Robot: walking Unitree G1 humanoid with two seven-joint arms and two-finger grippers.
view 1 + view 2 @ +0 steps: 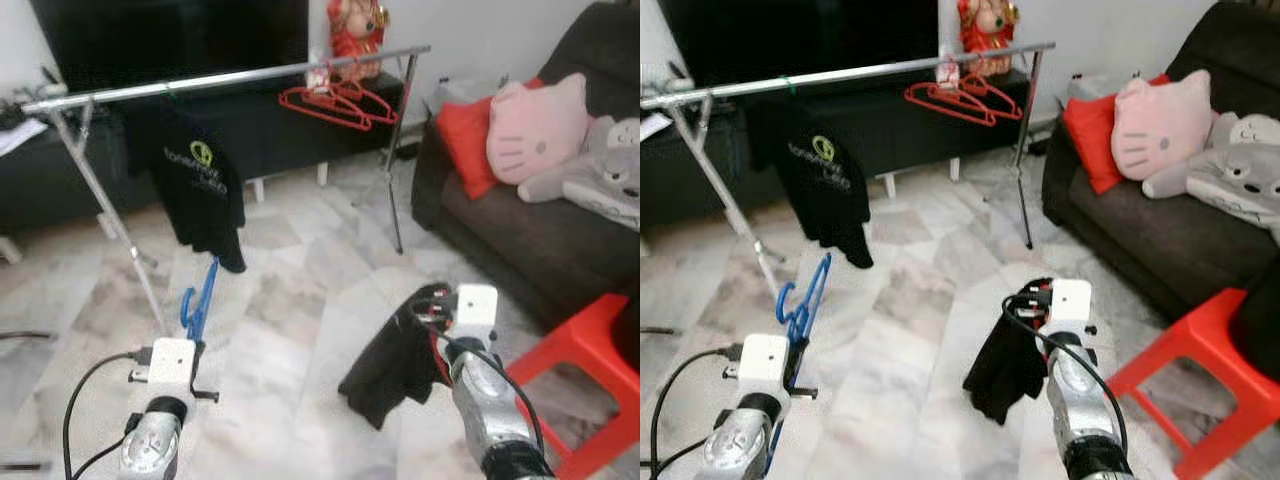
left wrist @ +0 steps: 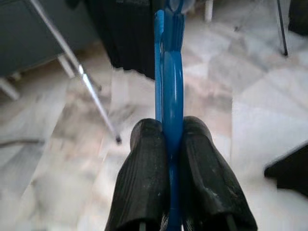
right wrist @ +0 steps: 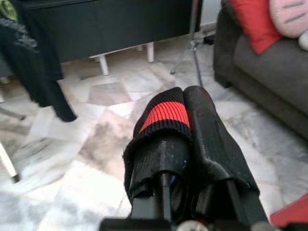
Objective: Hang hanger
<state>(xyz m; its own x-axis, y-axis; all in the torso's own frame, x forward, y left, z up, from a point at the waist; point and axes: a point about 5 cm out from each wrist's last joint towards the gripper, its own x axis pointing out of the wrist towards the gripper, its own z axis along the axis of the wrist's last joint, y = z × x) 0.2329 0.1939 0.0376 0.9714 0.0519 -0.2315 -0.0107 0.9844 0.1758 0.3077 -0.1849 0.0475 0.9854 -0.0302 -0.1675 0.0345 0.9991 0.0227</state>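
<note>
In the left wrist view the left gripper (image 2: 172, 159) has its two black fingers (image 2: 142, 178) pressed tight on the flat blue hanger (image 2: 169, 72), which runs straight out from between them, edge-on; the head views show what that close view cannot, that the hanger stands upright above the left wrist at about 7 o'clock in the scene, one shoulder end topmost, below and in front of the garment rail (image 1: 230, 78) and clear of it. In the right wrist view the right gripper (image 3: 185, 115) is closed on a black garment (image 3: 166, 144) with a red band, the cloth wrapped over the left finger so that its tip is hidden; the left eye view adds that the rest of this garment (image 1: 390, 370) droops from the right wrist at about 5 o'clock, hanging above the pale marble floor (image 1: 300, 300). Further out, the silver rail crosses the scene from 9 to 1 o'clock, carrying a black T-shirt (image 1: 200, 185) with a green logo toward its left end and a bunch of red hangers (image 1: 335, 102) toward its right end. At 3 o'clock a dark sofa (image 1: 520, 240) holds a red cushion (image 1: 465, 145), a pink cat-face cushion (image 1: 535, 125) and a grey plush toy (image 1: 600, 170), and a red stool (image 1: 590, 370) stands at 4 o'clock beside the right arm
</note>
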